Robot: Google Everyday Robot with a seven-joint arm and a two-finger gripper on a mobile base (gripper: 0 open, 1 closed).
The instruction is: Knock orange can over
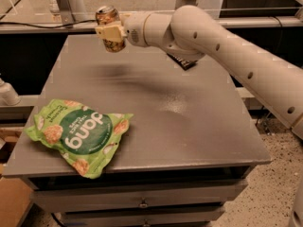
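At lower left a green Dang chip bag (78, 136) lies flat on the grey table (189, 126). In the upper left of the frame, the gripper (110, 32) has its fingers clamped round the orange can (114, 44), which is tilted and seemingly raised off the tabletop. A black snack bar (182, 61) peeks from under the arm, right of centre. The tipping step looks underway; next, bring the can down onto its side and let go.
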